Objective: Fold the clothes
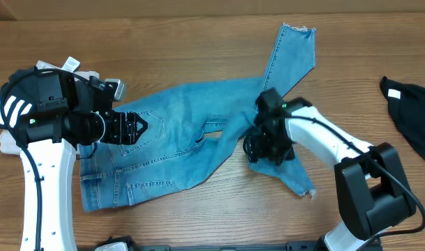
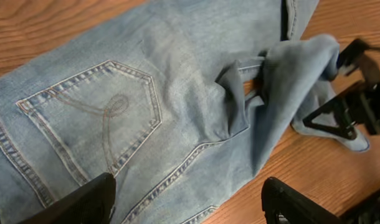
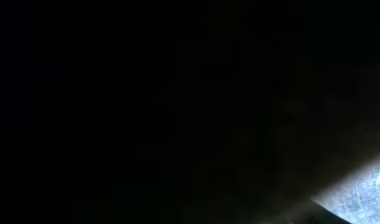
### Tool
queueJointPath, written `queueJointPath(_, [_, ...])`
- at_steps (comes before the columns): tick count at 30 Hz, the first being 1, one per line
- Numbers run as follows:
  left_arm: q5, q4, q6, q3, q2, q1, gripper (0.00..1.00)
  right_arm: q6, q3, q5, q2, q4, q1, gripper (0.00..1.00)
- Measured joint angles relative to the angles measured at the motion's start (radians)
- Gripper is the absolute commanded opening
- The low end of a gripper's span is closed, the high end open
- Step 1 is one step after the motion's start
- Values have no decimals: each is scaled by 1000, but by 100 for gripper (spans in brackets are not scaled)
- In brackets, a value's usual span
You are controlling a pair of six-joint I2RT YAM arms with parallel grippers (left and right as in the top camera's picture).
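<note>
Jeans [image 1: 178, 111] bunch at the crotch; our left gripper [image 1: 139, 127] gapes wide, the right gripper [image 1: 263, 146] we cannot tell — smooth before folding.

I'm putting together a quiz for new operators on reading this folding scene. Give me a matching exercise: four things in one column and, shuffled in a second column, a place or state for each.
Things:
1. jeans
2. black garment
3. left gripper
4. right gripper

Places or states:
A. low against a jeans leg, right of centre
B. light blue, spread over the middle of the table
C. fingers apart, above the seat near a back pocket
D. near the table's right edge, apart from the jeans

Pairs: 1-B, 2-D, 3-C, 4-A
</note>
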Motion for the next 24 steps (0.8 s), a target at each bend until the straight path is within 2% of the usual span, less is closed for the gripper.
queueJointPath(2, [0,-1,0,0,0,0,78,47,-61,55,-10,59,0,60])
queueJointPath(4, [0,0,0,0,0,0,78,71,-87,85,-25,86,1,10])
queueJointPath(5, [0,0,0,0,0,0,78,71,-94,92,-29,91,0,4])
queueJointPath(8, [0,0,0,0,0,0,78,115,-101,169,-32,57,-10,4])
queueJointPath(11, [0,0,0,0,0,0,78,210,-71,307,-22,-90,-31,4])
queueJointPath(16, [0,0,0,0,0,0,78,327,97,529,-14,-249,-145,4])
queueJointPath(19, [-1,0,0,0,0,0,77,355,269,658,-14,-282,-233,4])
queueJointPath(24, [-2,-1,0,0,0,0,72,319,399,717,-13,-325,-299,4])
